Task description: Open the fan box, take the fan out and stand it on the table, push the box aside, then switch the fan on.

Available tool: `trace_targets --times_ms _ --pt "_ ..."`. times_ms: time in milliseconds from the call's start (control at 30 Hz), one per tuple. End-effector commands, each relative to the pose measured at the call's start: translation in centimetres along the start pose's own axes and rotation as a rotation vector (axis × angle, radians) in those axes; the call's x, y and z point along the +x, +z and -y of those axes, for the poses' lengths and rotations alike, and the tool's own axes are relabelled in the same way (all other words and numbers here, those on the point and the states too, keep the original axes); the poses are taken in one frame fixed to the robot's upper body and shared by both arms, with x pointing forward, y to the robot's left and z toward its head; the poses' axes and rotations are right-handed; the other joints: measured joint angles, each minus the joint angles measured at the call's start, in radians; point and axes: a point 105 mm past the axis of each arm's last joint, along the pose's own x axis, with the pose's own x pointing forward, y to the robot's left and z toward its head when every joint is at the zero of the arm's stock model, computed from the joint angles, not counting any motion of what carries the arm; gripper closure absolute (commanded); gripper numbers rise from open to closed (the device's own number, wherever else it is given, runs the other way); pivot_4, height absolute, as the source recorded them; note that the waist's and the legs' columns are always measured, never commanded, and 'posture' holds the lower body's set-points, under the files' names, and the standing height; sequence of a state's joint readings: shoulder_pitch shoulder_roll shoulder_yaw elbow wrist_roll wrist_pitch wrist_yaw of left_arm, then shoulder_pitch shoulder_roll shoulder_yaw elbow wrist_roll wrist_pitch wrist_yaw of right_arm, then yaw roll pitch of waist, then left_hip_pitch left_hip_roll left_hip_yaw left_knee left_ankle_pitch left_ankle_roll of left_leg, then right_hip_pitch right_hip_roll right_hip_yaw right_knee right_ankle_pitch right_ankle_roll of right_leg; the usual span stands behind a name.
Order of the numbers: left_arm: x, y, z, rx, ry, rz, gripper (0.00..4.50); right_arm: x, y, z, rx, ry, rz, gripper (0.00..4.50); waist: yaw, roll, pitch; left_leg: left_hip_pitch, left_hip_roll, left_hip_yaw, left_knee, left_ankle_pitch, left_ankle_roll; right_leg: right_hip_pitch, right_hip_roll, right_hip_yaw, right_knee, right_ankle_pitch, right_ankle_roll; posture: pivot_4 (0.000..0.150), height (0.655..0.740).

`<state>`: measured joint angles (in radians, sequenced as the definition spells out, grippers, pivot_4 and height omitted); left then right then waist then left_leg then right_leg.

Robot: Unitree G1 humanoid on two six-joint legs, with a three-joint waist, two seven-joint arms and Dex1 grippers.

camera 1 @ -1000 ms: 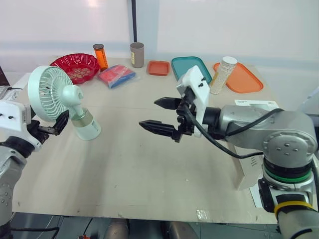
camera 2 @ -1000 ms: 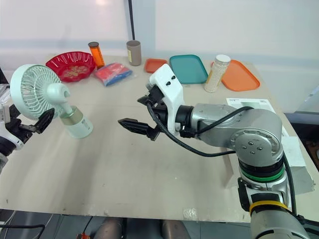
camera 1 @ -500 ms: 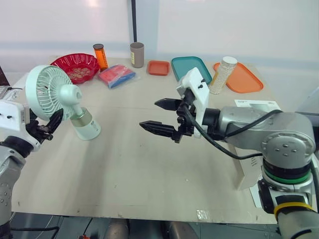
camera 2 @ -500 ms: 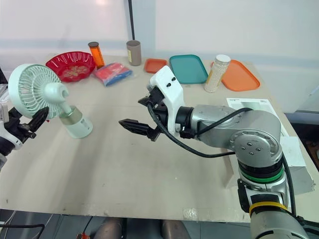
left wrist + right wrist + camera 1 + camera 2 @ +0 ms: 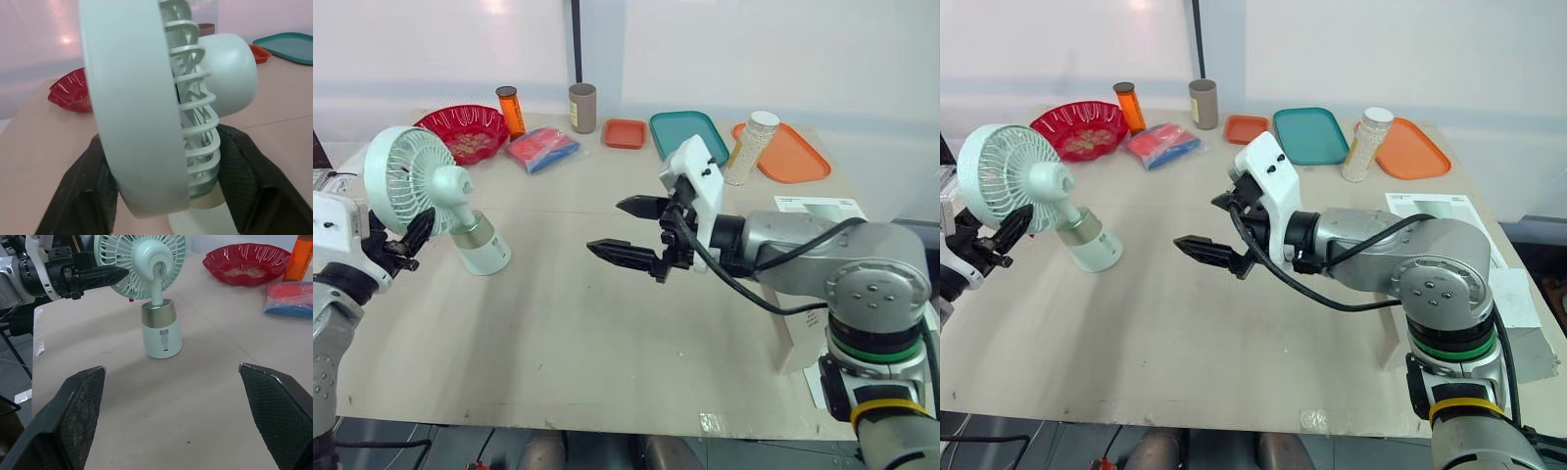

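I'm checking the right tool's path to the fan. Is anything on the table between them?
Nothing visible does. The right tool hangs open over the table, and the fan stands upright across an open stretch of it. The left tool is at the fan's head, on its far side.

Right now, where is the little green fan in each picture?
Left eye view: fan near the table's left edge.
Right eye view: fan at the far left.
Left wrist view: fan close up, in the middle.
Right wrist view: fan standing across the table.
Shared landmark: the red bowl behind the fan.
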<state>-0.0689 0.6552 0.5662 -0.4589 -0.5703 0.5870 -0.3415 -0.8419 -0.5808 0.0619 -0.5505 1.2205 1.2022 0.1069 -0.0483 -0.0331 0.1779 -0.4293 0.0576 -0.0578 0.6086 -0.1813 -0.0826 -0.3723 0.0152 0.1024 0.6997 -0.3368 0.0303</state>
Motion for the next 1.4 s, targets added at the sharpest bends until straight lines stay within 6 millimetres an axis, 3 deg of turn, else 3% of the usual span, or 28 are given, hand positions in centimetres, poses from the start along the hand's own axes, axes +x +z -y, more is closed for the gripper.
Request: trace_targets --times_ms 33,233,700,967,1400 --pt "-0.2 1.2 -0.5 0.028 0.020 0.044 2.37 -0.5 1.1 -0.4 -0.036 -0.001 0.048 0.00 0.000 0.000 0.000 0.000 0.000 0.000 0.000 0.000 0.000 0.000 0.000 0.000 0.000 0.000 0.000 0.150 0.7400" --pt "-0.2 1.3 -0.2 0.029 0.013 0.050 2.37 -0.4 1.1 -0.4 -0.035 0.002 0.048 0.00 0.000 0.000 0.000 0.000 0.000 0.000 0.000 0.000 0.000 0.000 0.000 0.000 0.000 0.000 0.000 0.150 0.7400" --pt "1.0 4.3 4.1 0.025 -0.127 0.144 2.37 -0.1 1.0 -0.5 -0.022 -0.010 0.059 0.00 0.001 -0.001 0.000 -0.002 0.000 -0.001 0.000 0.000 0.000 -0.001 0.000 -0.001 -0.001 0.000 0.000 0.150 0.7400" --pt "1.6 5.5 4.7 -0.012 -0.132 0.172 2.37 0.1 1.2 -0.5 -0.019 -0.029 0.068 0.00 0.000 -0.001 0.000 -0.002 0.000 -0.001 0.000 0.000 0.000 -0.002 0.000 -0.001 0.000 0.000 0.000 0.150 0.7400" --pt "2.8 6.7 8.2 -0.077 -0.274 0.150 2.37 3.6 1.2 1.6 -0.026 -0.208 0.076 0.00 0.001 -0.001 0.000 -0.004 -0.001 -0.002 0.000 0.001 -0.001 -0.003 0.000 -0.002 0.000 0.000 0.000 0.150 0.7400"
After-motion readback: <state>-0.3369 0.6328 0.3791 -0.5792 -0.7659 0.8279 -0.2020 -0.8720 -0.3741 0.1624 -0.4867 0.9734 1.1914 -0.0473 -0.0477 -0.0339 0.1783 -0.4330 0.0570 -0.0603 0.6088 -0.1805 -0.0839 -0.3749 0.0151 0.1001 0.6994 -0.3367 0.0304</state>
